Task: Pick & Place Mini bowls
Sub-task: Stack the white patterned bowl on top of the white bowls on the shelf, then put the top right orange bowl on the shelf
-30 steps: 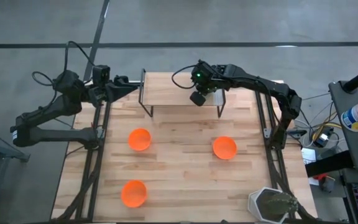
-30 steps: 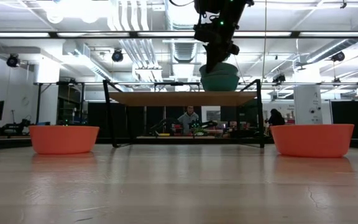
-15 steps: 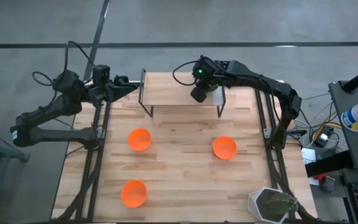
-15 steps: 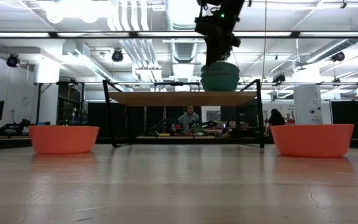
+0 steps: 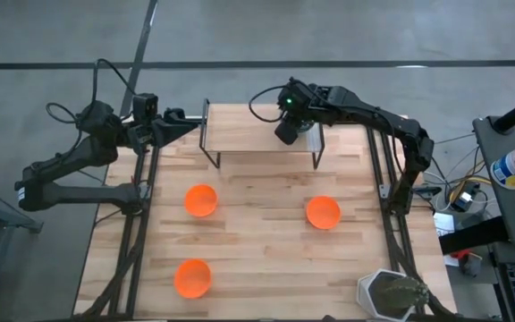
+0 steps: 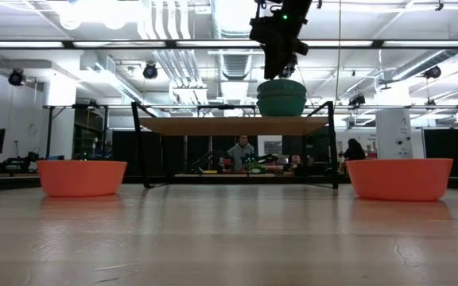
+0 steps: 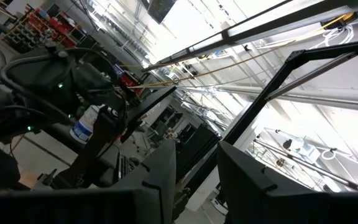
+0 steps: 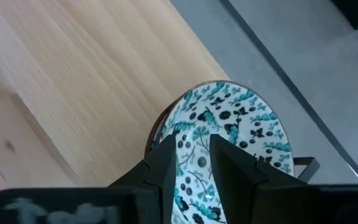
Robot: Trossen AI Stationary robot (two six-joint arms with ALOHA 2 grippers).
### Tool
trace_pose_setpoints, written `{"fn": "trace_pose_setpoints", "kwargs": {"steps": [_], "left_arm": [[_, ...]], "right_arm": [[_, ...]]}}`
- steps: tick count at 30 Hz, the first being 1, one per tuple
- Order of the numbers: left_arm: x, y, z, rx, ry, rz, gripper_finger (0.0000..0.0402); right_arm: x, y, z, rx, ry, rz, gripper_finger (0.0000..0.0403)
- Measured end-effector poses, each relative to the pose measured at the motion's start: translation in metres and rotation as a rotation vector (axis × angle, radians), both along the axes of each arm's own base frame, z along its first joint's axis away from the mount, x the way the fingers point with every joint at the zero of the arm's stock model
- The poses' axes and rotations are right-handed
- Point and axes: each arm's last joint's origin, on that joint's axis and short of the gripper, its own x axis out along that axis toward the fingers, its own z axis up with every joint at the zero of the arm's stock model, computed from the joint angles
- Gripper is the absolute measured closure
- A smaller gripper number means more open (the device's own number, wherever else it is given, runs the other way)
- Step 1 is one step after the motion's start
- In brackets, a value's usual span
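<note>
The right hand [image 5: 286,134] hangs over the raised wooden shelf [image 5: 249,128] at the far end of the worktop [image 5: 257,259], directly above a patterned bowl [image 6: 281,96] that sits on the shelf's right-hand part. In the low view this bowl appears to be the top of a small stack, a second rim showing just beneath it, though the hand's shadowed side makes the count uncertain. Seen past the right hand's own fingers [image 8: 232,165], the bowl [image 8: 229,149] shows a white inside scattered with teal and dark sprigs; the two fingers stand a little apart with the bowl's inside visible in the narrow gap between them (whether they grip its rim or merely hover over it I cannot tell).

Three plain orange bowls lie on the worktop, all nearer the front edge than the right hand: one [image 5: 323,212] almost straight below it, one [image 5: 200,199] off to its left, and a third [image 5: 192,277] farther forward on that same side.

The left hand [image 5: 181,116] waits off the worktop's far-left corner, just beside the shelf's end frame, its fingers [image 7: 160,177] parted with nothing between them.
</note>
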Motion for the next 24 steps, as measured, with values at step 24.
{"fn": "trace_pose_setpoints", "kwargs": {"steps": [24], "left_arm": [[0.0, 0.0, 0.0, 0.0, 0.001, 0.0, 0.0291]], "right_arm": [[0.002, 0.009, 0.007, 0.02, -0.043, 0.015, 0.0322]]}}
